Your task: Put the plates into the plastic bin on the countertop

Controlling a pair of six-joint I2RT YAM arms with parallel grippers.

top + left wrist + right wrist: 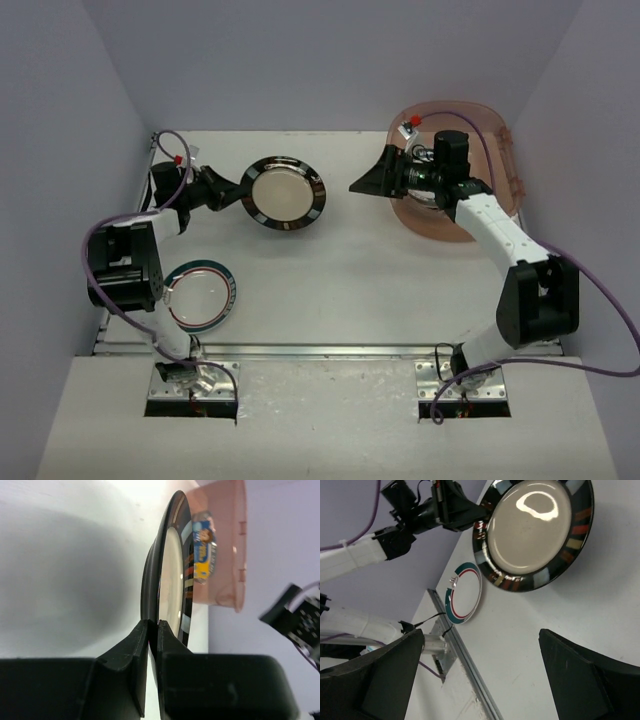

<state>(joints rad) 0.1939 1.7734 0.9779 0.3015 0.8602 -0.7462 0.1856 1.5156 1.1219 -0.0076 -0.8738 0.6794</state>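
The left gripper (154, 625) is clamped narrow on the near rim of the black-rimmed plate (285, 192), which reaches out rightward from the fingers, lifted off the countertop (330, 270). Bare white surface lies between it and the plastic bin (500, 150) at the far right, where the right gripper (372, 184) hangs wide and empty by the bin's left wall; a red-teal plate (200, 294) lies near the front left. The held plate is glossy, cream in the middle, its black rim marked with red, beige and pale blue blocks.
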